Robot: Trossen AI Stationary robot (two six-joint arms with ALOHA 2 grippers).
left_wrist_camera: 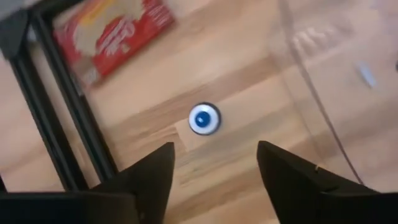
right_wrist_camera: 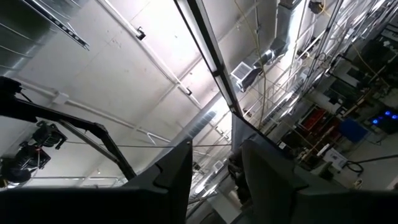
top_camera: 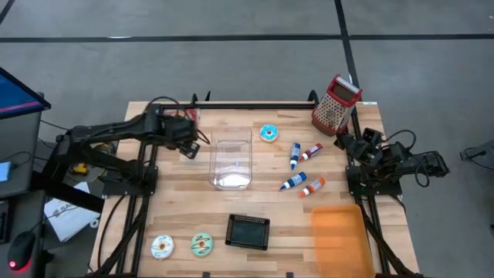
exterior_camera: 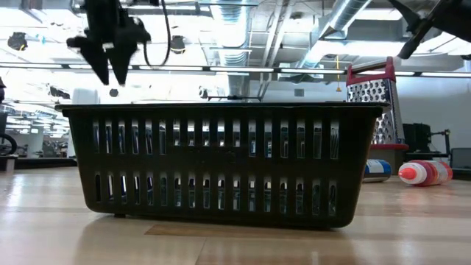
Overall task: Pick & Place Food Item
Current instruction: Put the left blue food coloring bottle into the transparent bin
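While the left gripper (left_wrist_camera: pixel 214 165) hangs with jaws wide and empty over a small blue-and-white disc (left_wrist_camera: pixel 204 119) (untouched)

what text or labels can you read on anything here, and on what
None can be read.
Flat red and cream food packet beside the left hand: print too blurred.
Small squeeze bottles with blue and orange caps: labels too small.
Red-framed metal box grater: no text visible.

clear bin (top_camera: pixel 231 162) beside left gripper (top_camera: pixel 191 144)
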